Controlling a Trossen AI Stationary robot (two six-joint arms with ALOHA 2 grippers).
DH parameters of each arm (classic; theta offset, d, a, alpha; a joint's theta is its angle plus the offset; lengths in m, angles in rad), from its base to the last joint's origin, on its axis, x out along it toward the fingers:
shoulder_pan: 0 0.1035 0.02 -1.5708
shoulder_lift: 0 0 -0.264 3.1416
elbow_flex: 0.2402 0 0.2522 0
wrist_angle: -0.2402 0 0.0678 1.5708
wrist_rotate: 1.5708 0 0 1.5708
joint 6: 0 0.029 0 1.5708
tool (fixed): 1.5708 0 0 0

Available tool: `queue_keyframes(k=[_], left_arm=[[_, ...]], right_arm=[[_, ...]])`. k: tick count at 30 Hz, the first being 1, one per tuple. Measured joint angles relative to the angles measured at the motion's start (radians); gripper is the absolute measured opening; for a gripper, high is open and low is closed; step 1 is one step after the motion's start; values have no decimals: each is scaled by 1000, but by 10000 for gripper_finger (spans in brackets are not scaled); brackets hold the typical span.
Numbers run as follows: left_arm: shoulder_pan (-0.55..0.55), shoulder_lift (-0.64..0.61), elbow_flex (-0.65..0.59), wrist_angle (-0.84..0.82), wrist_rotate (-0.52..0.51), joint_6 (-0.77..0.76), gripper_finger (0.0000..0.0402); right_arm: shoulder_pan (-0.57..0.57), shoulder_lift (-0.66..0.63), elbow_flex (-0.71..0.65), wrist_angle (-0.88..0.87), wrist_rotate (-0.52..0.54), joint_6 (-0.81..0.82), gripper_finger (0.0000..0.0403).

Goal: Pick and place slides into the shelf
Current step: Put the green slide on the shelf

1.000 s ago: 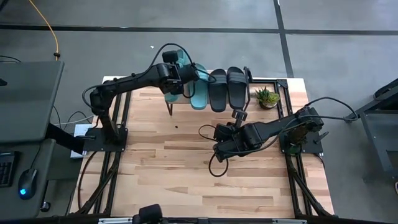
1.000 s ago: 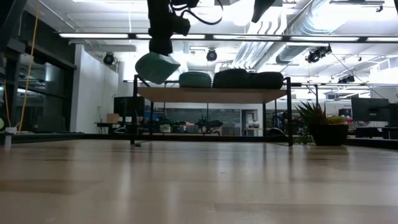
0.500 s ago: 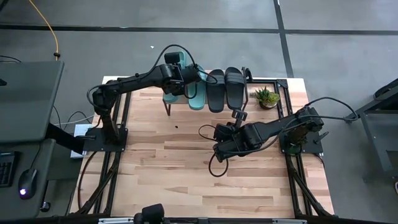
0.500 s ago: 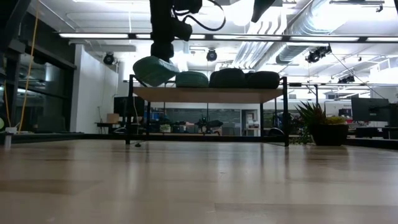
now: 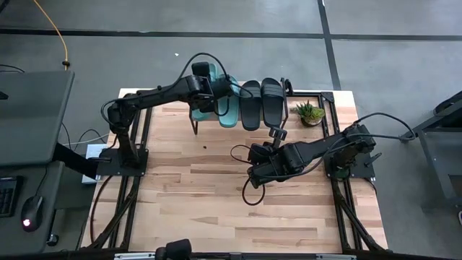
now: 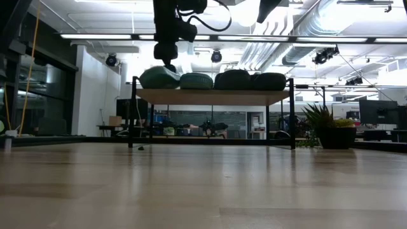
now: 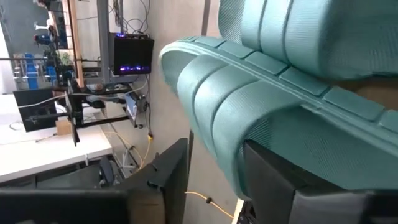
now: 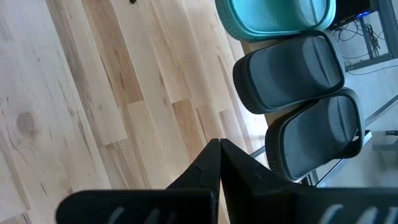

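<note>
4 slides (image 5: pixel 251 105) on shelf (image 6: pixel 213 97)

No writing, label, brand, number or sign can be read in any of the views. The slides (image 5: pixel 251 103) and the shelf (image 6: pixel 213 96) carry no legible marks. The glowing screens in the room behind are too small and blurred to make out.
</note>
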Motion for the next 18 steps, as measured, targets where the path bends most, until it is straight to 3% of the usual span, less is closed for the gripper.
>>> queue_keyframes(k=[9, 14, 18], left_arm=[[-38, -16, 32, -29, -29, -13, 200], [-47, -20, 200, -136, 20, -104, 209], [-48, -23, 368, -186, 147, -173, 200]], right_arm=[[0, 0, 0, 0, 0, 0, 0], [0, 0, 0, 0, 23, 0, 0], [-1, 0, 0, 2, 47, -7, 0]])
